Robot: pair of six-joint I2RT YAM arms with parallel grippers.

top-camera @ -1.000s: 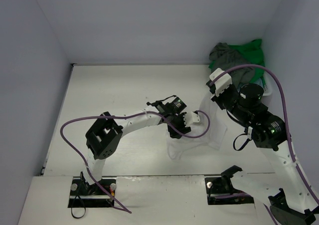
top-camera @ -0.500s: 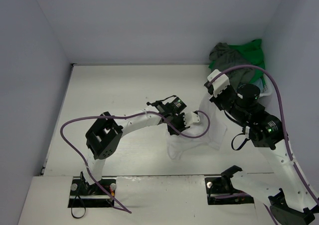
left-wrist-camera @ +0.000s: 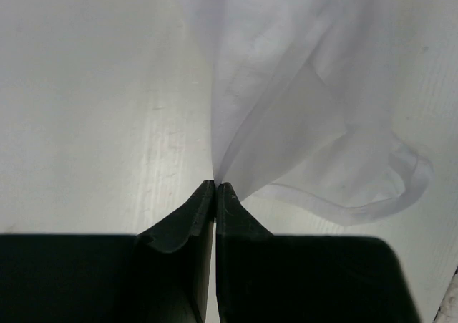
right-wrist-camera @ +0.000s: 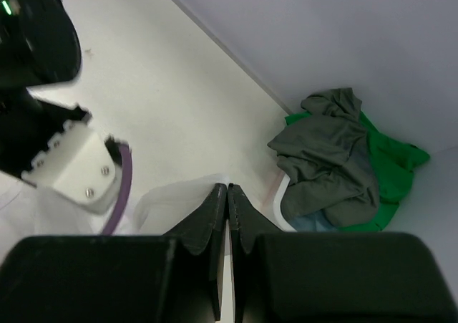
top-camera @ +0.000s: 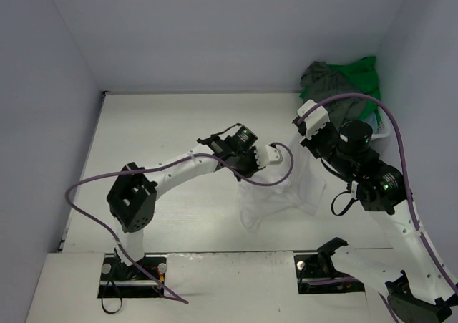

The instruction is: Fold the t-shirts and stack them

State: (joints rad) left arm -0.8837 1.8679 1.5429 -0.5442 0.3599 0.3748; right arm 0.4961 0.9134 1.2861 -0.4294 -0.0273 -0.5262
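Fingers [left-wrist-camera: 187,219] of my left gripper [left-wrist-camera: 215,187] and right gripper [right-wrist-camera: 227,190] pinch the white t-shirt [top-camera: 275,194]; I should spread its edge taut.

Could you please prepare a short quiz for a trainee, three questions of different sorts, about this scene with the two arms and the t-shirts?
1. True or false: the jaws of the left gripper are shut on a fold of the white t-shirt.
2. Which one lies uppermost in the basket? A: the dark grey t-shirt. B: a red t-shirt. C: a striped t-shirt.
3. Fill in the blank: the basket stands at the far ____ corner of the table, by the robot's own sides.

Key: 1 true; 2 A; 3 right.
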